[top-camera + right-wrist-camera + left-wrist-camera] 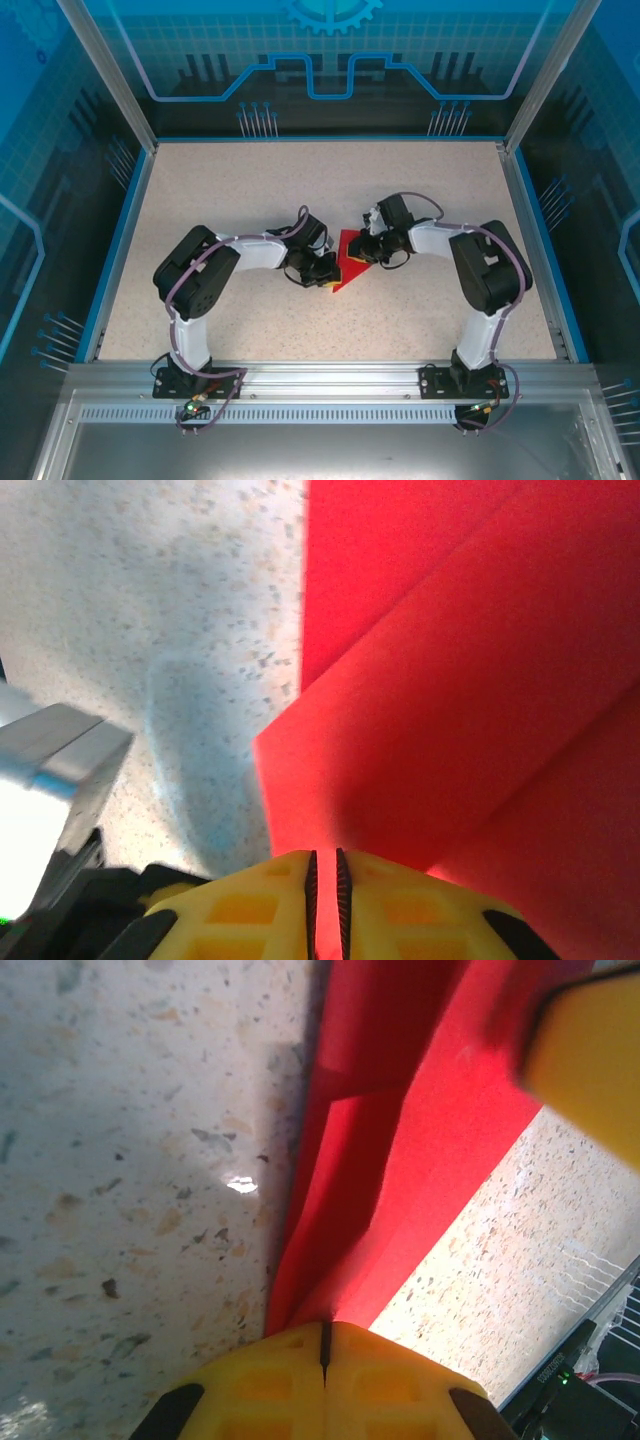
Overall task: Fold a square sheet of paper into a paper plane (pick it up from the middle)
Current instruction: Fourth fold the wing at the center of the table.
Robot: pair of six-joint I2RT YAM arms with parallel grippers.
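Observation:
The red sheet of paper (pixel 348 262) lies folded between both arms at the table's middle, a pointed wedge with its tip toward the near side. My left gripper (pixel 330 270) is at its left edge, shut on the paper's narrow end (pixel 390 1170), yellow jaws pressed together (pixel 325 1345). My right gripper (pixel 368 248) holds the right side, and its jaws (pixel 325 880) are closing on a layer of the red paper (pixel 450 710), which runs up between them. The right gripper's yellow finger (pixel 590 1055) shows blurred in the left wrist view.
The speckled tabletop (pixel 250 190) is bounded by a blue rim (pixel 120 240) and glass walls. An aluminium rail (pixel 330 375) runs along the near edge where both arm bases are bolted.

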